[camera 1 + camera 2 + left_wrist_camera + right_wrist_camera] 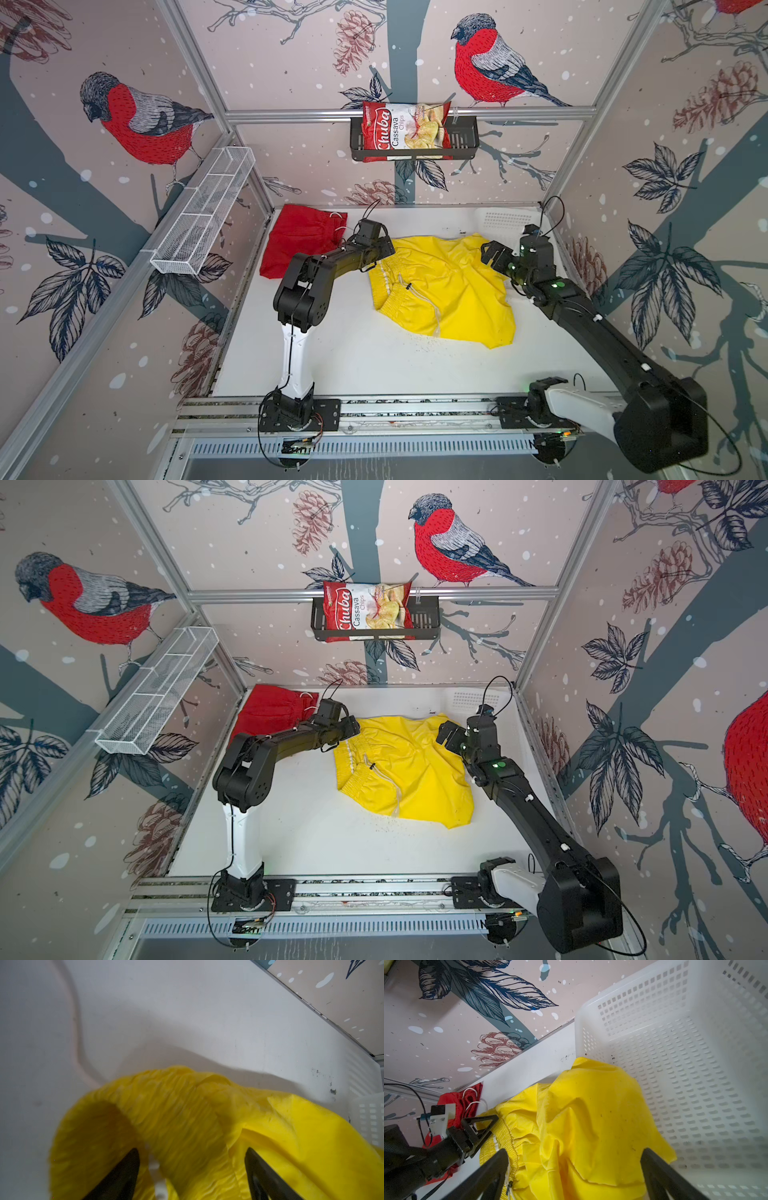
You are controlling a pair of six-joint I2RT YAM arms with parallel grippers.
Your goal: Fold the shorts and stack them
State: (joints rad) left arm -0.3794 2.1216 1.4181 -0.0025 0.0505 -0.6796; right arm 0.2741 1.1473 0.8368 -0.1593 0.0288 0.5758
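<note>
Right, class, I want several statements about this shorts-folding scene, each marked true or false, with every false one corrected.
1. The yellow shorts lie stacked on the red shorts. False: the two pairs are not stacked. The red pair is in the far left corner and the yellow pair lies crumpled mid-table.
2. The chips bag sits in the black basket on the back wall. True.
3. The right gripper is shut on the yellow shorts. False: it is open above them and holds nothing.
4. The left gripper is at the yellow shorts' waistband. True.

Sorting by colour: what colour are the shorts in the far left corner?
Plain red shorts, clearest in a top view.
</note>
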